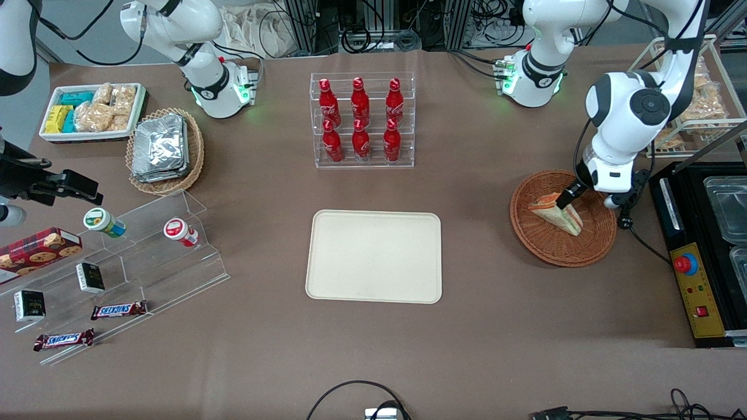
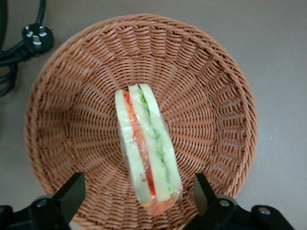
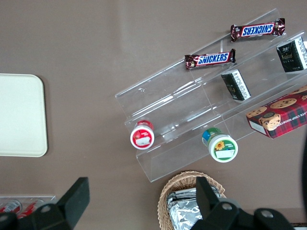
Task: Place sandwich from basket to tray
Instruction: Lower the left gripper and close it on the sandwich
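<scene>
My gripper (image 2: 139,191) hangs just above the basket (image 2: 216,96), fingers (image 2: 72,191) spread wide apart, one on each side of the sandwich (image 2: 146,148) and touching neither the bread nor the wicker. The sandwich lies on its side in the middle of the basket, wrapped in clear film, its white bread and red, orange and green layers running between my two fingers. In the front view my gripper (image 1: 565,197) sits over the sandwich (image 1: 557,214) inside the basket (image 1: 548,248), which stands toward the working arm's end of the table. A black plug (image 2: 37,36) and its cable lie on the brown table (image 1: 496,326) just beside the basket. The cream tray (image 1: 374,256) rests at the middle of the table, well apart from the basket, with a clear rack of red bottles (image 1: 362,119) farther from the front camera than it
</scene>
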